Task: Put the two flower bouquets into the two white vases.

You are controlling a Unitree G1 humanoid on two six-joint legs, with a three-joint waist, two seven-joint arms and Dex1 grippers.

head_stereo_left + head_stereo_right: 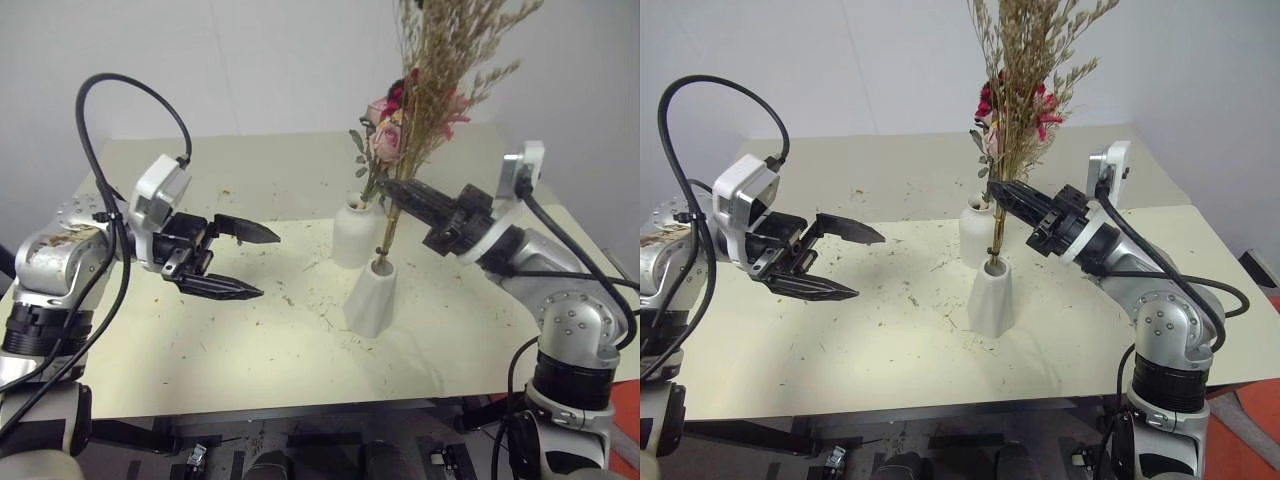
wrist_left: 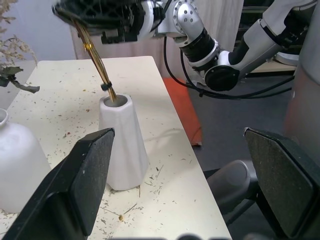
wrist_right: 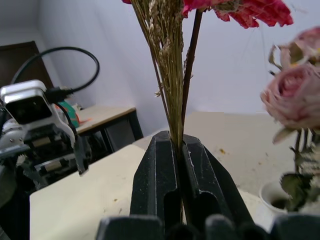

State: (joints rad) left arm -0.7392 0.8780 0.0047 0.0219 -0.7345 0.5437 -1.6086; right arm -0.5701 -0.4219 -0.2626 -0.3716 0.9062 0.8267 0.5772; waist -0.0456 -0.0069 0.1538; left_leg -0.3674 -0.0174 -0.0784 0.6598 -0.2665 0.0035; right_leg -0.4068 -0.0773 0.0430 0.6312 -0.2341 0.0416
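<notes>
From the head views, we see the right gripper (image 1: pixel 392 187) pinching the dry sprig bundle (image 1: pixel 440 70) low on its stiff, brittle stems, long axis leaning, stem ends in the cone vase (image 1: pixel 371 297) on the desk (image 1: pixel 250 340); the roses (image 1: pixel 385 135) stand in the round vase (image 1: pixel 352 233). In the left wrist view, the left gripper (image 2: pixel 180 185) hangs with jaws spread beside the cone vase. In the right wrist view, the jaws are pressed on the light stems, which we judge easy to crush.

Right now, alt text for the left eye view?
The right end effector is shut on the dry sprigs, whose stems reach into the cone vase on the table. Pink roses stand in the round vase behind; the left end effector hangs open.
</notes>
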